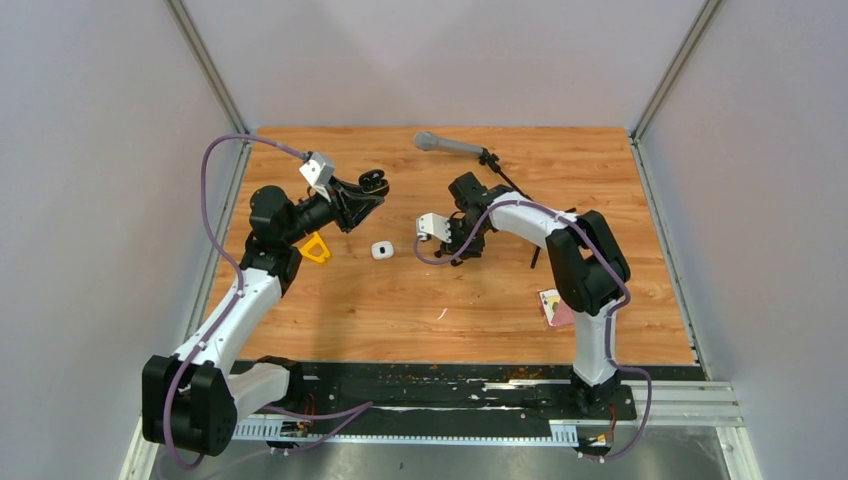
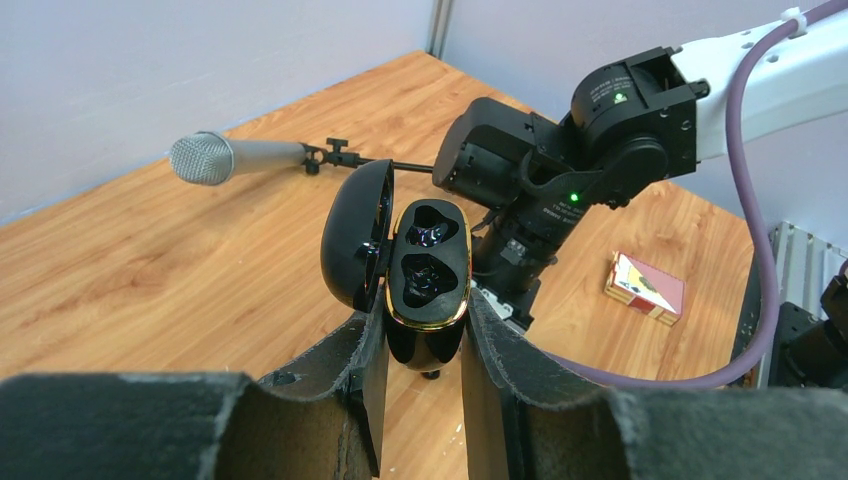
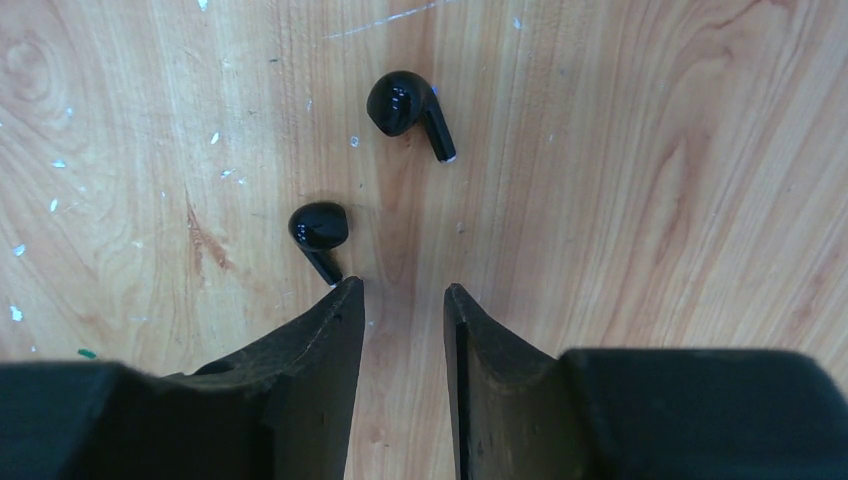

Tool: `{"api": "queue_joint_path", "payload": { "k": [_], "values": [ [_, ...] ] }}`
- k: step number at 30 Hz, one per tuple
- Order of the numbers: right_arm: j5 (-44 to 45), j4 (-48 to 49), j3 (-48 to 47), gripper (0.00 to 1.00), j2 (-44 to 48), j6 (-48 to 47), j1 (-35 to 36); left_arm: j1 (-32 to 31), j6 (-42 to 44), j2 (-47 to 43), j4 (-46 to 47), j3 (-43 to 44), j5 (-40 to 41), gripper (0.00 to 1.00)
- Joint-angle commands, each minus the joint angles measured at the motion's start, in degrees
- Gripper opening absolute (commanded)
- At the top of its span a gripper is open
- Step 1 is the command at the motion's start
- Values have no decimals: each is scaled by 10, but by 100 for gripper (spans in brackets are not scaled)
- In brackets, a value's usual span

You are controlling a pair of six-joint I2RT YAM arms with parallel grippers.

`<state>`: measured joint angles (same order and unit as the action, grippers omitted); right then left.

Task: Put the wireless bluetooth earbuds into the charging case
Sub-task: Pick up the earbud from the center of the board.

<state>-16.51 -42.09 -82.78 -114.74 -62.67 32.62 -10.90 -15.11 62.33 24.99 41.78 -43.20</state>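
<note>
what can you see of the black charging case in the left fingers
The black charging case is glossy plastic with a gold rim around its tray. Its hinged lid stands swung open to one side, showing two moulded wells that look empty. It is held above the wooden table, lower body clamped between the left fingers, open face towards the wrist camera.

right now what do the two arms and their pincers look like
Both the left arm and right arm have white links with chunky black joint housings, and a purple cable loops along each. The left pincer and right pincer each have two matte black, wedge-shaped fingers with worn edges. Small green lights glow on the right arm's wrist.
</note>
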Motion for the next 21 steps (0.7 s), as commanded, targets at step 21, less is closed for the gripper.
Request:
{"api": "queue_joint_path", "payload": {
  "k": [21],
  "values": [
    [-67, -69, -18, 26, -15, -34, 45, -2, 6, -16, 13, 5, -2, 0]
  ]
}}
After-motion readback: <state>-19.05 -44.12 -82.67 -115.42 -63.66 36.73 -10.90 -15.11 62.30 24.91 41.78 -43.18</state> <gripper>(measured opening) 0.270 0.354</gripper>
